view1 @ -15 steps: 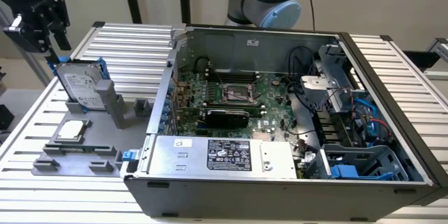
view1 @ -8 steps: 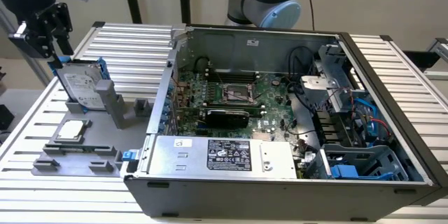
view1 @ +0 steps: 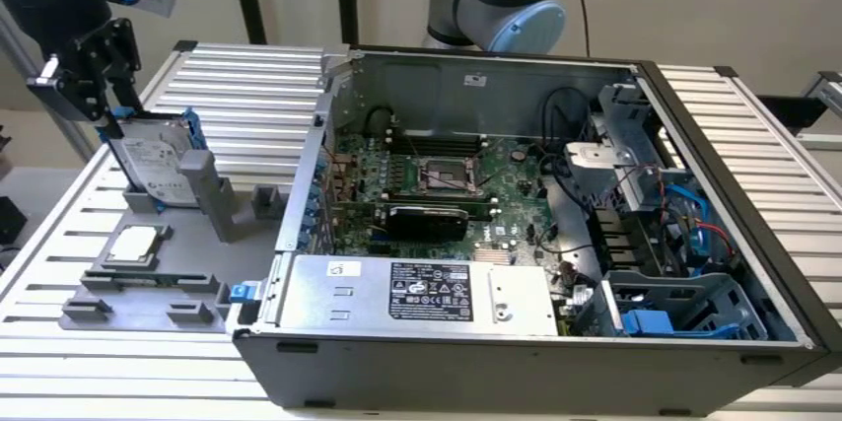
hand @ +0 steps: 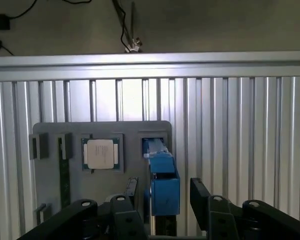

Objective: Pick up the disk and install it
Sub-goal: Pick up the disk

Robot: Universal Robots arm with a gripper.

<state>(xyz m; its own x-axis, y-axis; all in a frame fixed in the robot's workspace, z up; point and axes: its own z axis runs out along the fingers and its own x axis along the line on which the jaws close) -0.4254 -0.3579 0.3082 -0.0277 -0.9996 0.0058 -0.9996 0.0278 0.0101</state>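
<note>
Wrist view: the gripper (hand: 164,186) hangs above the disk (hand: 162,170), fingers (hand: 132,186) apart on either side of its blue edge, seemingly not yet touching. The disk stands on edge in the grey holder tray (hand: 55,131).

You find the disk (view1: 149,163) in the left part of the exterior view, a little above mid-height. It stands on edge, nearly upright with a slight tilt, its lower end seated in a slot of the grey fixture plate (view1: 184,244). Its broad silver-grey face with the white printed label is turned toward you, framed by the bright blue carrier. In the wrist view you meet it edge-on, a narrow blue strip.
</note>
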